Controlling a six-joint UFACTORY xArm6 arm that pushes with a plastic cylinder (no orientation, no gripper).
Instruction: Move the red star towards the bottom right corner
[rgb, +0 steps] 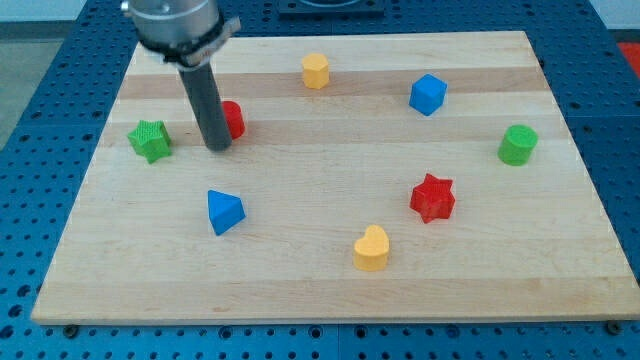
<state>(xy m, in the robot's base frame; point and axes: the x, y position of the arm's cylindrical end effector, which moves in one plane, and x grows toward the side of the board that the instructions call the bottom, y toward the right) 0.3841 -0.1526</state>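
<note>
The red star lies on the wooden board at the right of the middle. My tip is far to its left, in the upper left part of the board. The tip stands just left of a red block, which the rod partly hides, and right of the green star. Whether the tip touches the red block cannot be made out.
A blue triangle lies below the tip. A yellow heart lies lower left of the red star. A yellow block and a blue cube are near the top. A green cylinder is at the right.
</note>
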